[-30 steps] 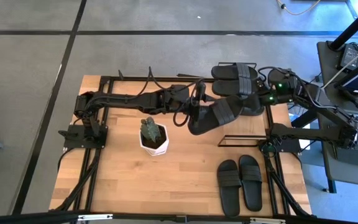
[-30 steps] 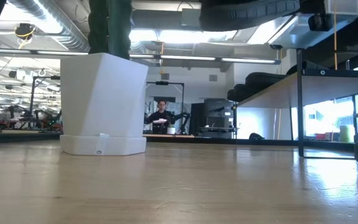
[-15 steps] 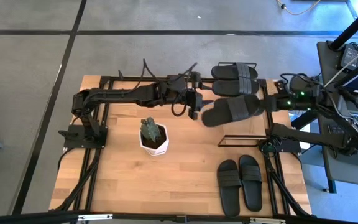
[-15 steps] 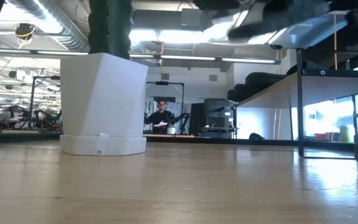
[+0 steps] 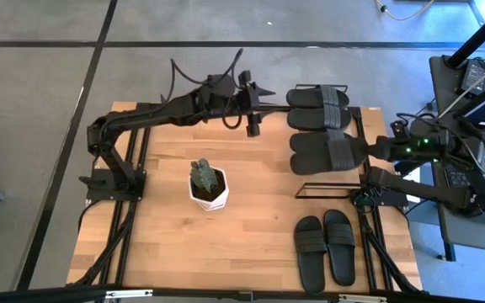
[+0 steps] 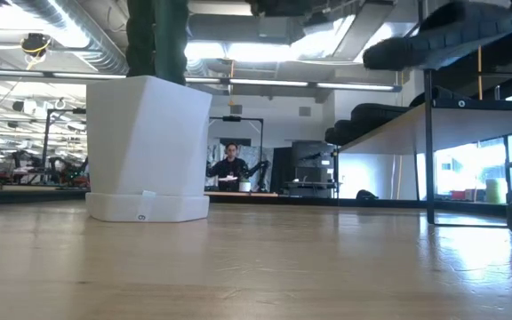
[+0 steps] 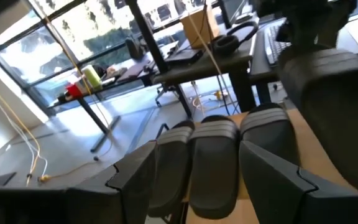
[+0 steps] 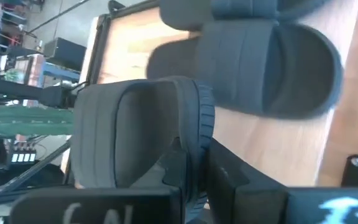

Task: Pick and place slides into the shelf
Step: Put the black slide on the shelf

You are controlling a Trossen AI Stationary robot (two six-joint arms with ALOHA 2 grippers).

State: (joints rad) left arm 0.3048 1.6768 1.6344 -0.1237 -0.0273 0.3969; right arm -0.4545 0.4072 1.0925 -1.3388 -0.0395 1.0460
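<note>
Above the shelf (image 5: 356, 181), at its inner edge, we are seeing the right gripper (image 5: 367, 148) clenching a slide (image 5: 325, 152) by its toe end, just beside the pair (image 5: 318, 108) lying on the board. We are noting the left gripper (image 5: 254, 118) hanging released over bare table (image 5: 167, 244), apart from that slide. A plant pot (image 5: 208, 186) is standing mid-table; two slides (image 5: 324, 246) are lying near the front edge.

We see matte black, rubbery-looking slides (image 5: 325, 152), a shelf (image 5: 356, 160) of pale smooth wood on thin black metal, a light wood-grain table (image 5: 226, 244), and 1 smooth white pot (image 6: 148, 149).
</note>
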